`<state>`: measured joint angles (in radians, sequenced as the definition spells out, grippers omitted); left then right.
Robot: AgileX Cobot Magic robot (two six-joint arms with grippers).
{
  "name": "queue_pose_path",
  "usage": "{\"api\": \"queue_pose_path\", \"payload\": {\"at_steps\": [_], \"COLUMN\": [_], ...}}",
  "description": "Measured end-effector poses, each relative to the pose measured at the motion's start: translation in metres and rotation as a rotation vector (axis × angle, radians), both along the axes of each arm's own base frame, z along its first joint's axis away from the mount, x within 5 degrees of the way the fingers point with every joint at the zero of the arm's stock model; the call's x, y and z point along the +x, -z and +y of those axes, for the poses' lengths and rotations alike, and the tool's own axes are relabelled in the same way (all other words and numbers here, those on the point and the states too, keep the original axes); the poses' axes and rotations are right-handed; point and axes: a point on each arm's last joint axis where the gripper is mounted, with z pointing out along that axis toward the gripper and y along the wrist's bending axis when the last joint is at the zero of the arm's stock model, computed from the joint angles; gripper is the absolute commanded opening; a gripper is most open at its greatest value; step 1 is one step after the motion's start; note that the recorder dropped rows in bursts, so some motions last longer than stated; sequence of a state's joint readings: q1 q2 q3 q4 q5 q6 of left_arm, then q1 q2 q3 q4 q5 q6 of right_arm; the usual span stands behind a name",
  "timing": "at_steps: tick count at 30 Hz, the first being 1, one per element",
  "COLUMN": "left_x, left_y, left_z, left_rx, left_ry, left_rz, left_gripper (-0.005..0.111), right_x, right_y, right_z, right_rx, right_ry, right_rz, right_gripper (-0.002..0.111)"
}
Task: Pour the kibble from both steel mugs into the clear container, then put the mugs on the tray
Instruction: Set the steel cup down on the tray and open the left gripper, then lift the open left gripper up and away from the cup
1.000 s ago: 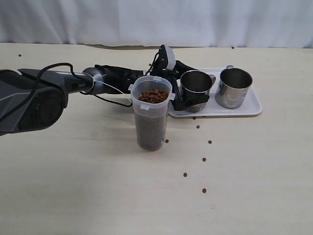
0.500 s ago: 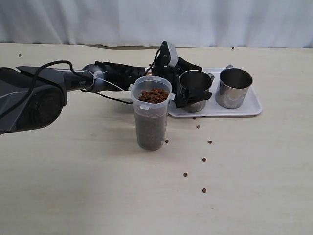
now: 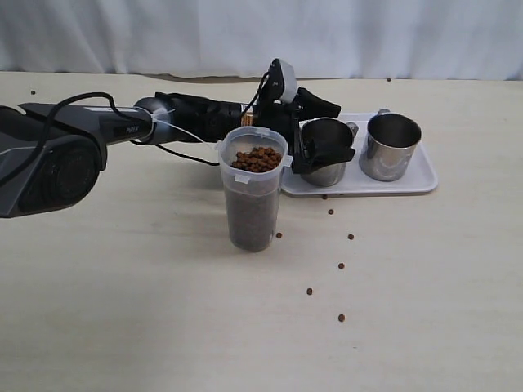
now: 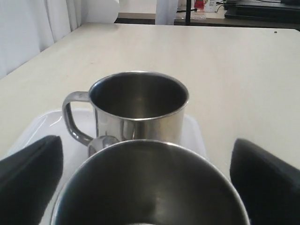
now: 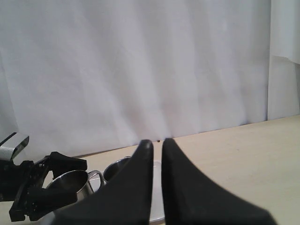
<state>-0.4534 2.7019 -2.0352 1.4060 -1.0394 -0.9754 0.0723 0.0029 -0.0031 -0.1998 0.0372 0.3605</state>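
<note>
The clear container (image 3: 253, 204) stands in the middle of the table, filled nearly to the rim with kibble (image 3: 257, 158). Both steel mugs rest on the white tray (image 3: 413, 184): the left mug (image 3: 327, 159) and the right mug (image 3: 391, 147). My left gripper (image 3: 337, 135) reaches across behind the container, open, with its jaws wide on either side of the left mug. In the left wrist view this near mug (image 4: 150, 187) looks empty, and the far mug (image 4: 138, 108) stands behind it. My right gripper (image 5: 157, 140) is shut on nothing, away from the mugs.
Several stray pellets (image 3: 341, 266) lie on the table in front of the tray and right of the container. A white curtain hangs along the table's far edge. The left arm's cable loops beside the container.
The left arm and gripper have risen slightly while the left mug stayed on the tray. Container and right mug have not moved.
</note>
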Motion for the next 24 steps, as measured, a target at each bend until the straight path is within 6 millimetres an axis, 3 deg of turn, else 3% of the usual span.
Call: {"api": "queue_pose_path", "payload": {"at_steps": [10,19,24], "left_x": [-0.007,-0.007,-0.006], "left_y": [-0.011,-0.046,-0.048], "left_z": [0.005,0.009,0.013], "left_rx": [-0.023,-0.056,-0.052], "left_ry": [0.108,0.143,0.148], "left_rz": [0.005,-0.018,-0.008], "left_gripper": [0.077,0.077,0.077], "right_x": [0.000,0.000,0.000], "right_y": [0.000,0.000,0.000], "right_z": [0.000,0.000,0.000], "right_rx": [0.000,0.000,0.000], "right_ry": [0.000,0.000,0.000], "right_rz": [0.000,0.000,0.000], "right_gripper": [0.005,0.005,0.005]}}
